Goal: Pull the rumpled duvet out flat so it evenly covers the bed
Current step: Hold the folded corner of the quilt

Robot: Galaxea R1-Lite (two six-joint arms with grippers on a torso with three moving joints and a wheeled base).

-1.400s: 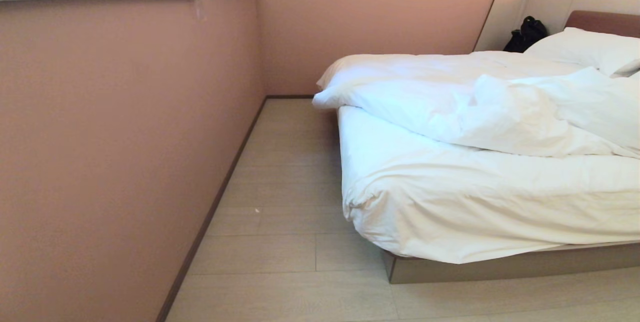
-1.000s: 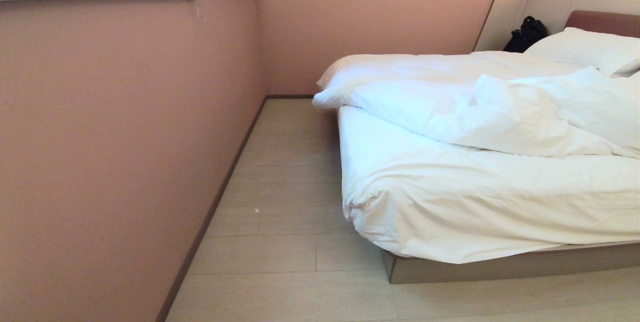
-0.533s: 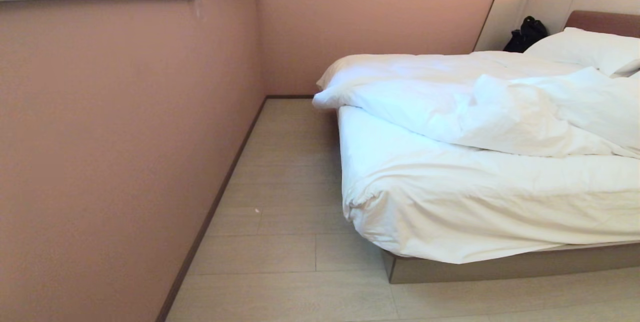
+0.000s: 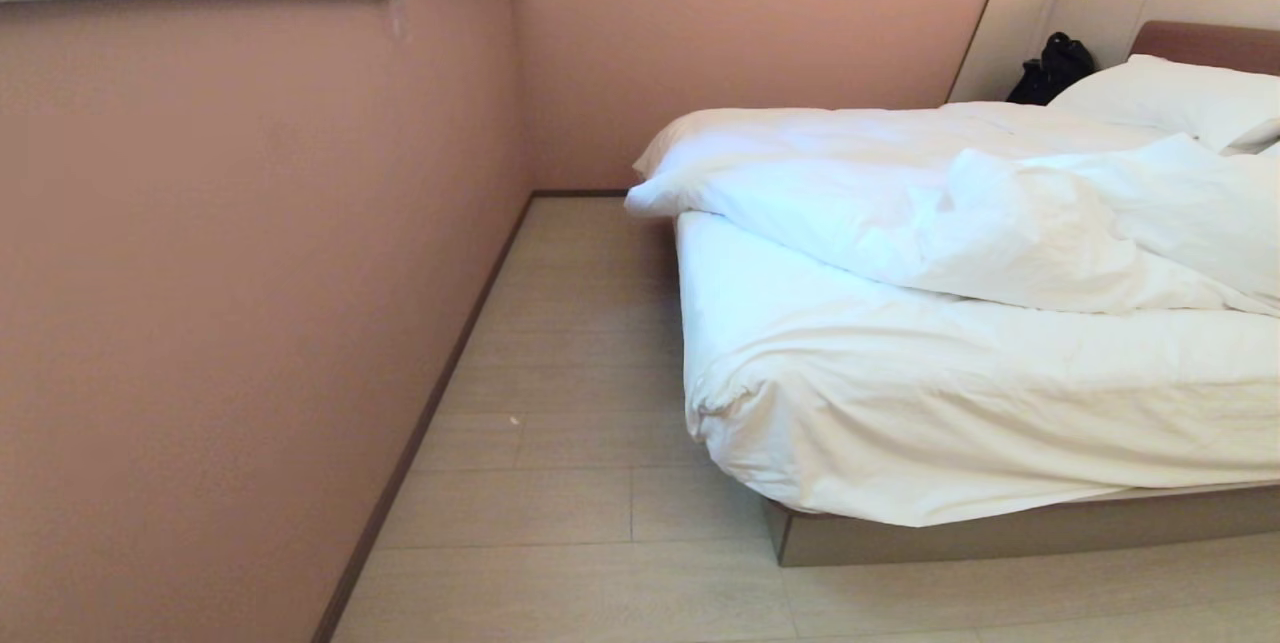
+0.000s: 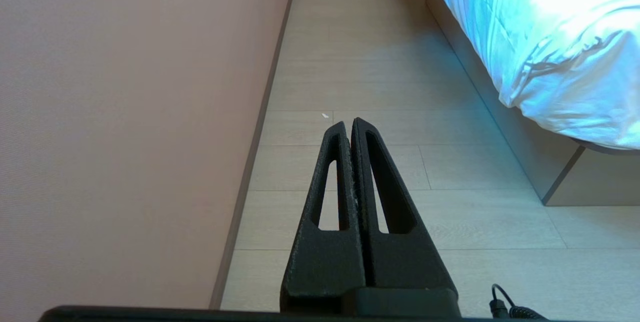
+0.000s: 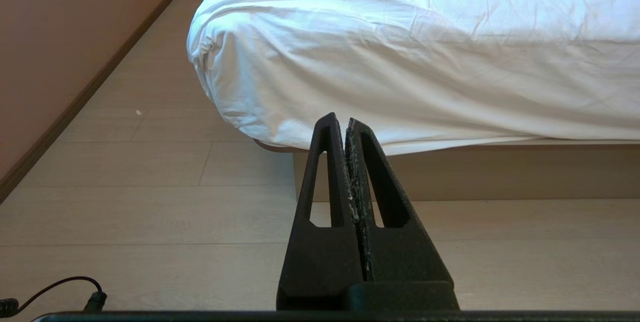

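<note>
Down low, my left tool (image 5: 348, 122) hangs over the pale wooden floor (image 4: 560, 513) with its two black fingers pressed together and nothing between them, near the pink wall (image 4: 230, 273) on the left and well apart from the bed (image 4: 1000, 528). My right tool (image 6: 340, 117) is likewise closed tight and empty, pointing toward the near left corner of the bed, where the white fitted sheet (image 4: 900, 393) bunches over the mattress above the taupe base. Neither tool shows in the head view. Beyond that corner the near part of the mattress lies bare under the sheet. Farther back the duvet (image 4: 950, 213) sits rumpled in a thick heap across the middle and far part of the bed, its folded edge running from the left side toward the right, one end poking past the left edge of the mattress. At the far right a white pillow (image 4: 1170, 98) rests against the headboard, with a black bag (image 4: 1050, 68) just left of it.
</note>
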